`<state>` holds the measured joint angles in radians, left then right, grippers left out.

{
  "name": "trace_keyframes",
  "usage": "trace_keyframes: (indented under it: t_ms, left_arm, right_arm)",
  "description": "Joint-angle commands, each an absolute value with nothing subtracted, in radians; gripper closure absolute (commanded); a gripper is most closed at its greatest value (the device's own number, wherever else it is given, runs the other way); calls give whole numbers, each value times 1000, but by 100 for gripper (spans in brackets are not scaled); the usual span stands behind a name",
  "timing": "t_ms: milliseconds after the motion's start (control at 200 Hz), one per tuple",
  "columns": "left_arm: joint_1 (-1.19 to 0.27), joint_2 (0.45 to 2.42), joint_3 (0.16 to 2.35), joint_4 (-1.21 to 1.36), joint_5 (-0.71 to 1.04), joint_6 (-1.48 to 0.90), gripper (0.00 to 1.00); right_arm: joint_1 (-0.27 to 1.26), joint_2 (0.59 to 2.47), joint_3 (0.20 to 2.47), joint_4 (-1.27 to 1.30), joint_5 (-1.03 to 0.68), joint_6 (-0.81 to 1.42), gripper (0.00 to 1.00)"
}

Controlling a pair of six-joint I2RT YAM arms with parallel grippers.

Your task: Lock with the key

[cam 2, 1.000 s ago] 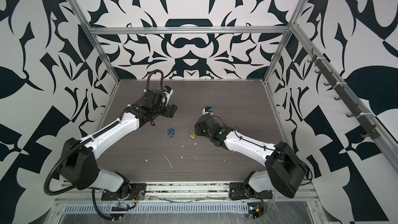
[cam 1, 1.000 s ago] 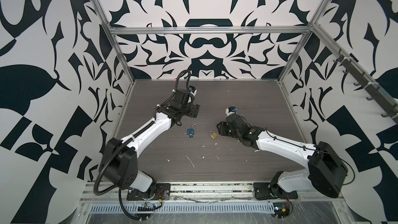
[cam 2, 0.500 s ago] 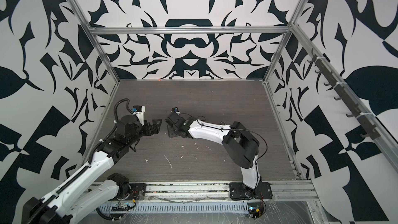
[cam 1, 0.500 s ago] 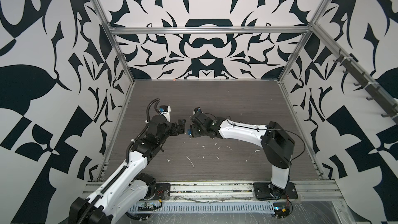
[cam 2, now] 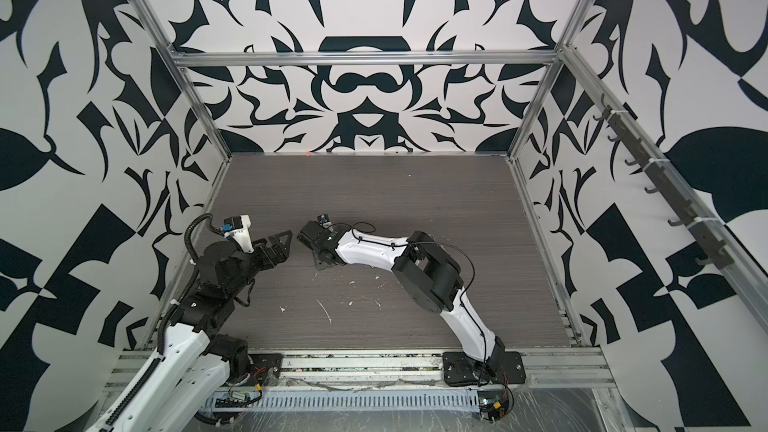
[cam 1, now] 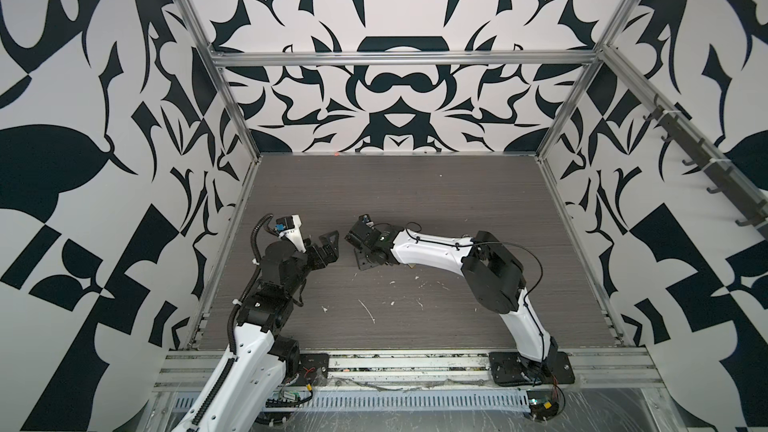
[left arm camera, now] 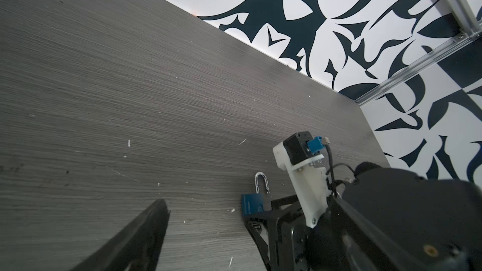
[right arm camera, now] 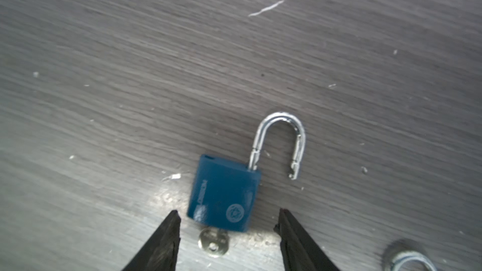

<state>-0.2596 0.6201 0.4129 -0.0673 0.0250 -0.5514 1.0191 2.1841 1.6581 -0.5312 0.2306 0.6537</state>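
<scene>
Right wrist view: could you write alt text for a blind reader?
A blue padlock, its silver shackle swung open and a key in its base, lies on a grey table between the open fingertips of the right gripper.

Blue padlock [right arm camera: 224,191], shackle [right arm camera: 283,119] open, key [right arm camera: 213,243] inserted

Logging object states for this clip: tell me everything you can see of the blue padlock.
The blue padlock lies flat on the grey wood-grain table. Its body looks like painted metal with a pale round emblem. The silvery shackle is open, one leg seated, the free end swung clear. A key sits in its base. The right gripper straddles that end, open, apparently not touching.
</scene>
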Motion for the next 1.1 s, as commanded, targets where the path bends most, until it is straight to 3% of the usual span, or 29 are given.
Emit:
trace_keyframes:
  t_ms: [0,335,1095]
  left_arm:
    - [-247,648,426,-56,80,-567,1]
    - [-215,782,448,14,221,-608,1]
    - [-174,836,426,71,300,-641,0]
  right_arm:
    - [1017,2187,1720,-560,272,643,38]
    - [1014,2240,1771,-568,262,643,44]
    - [993,2261,1715,-558,203,626,47]
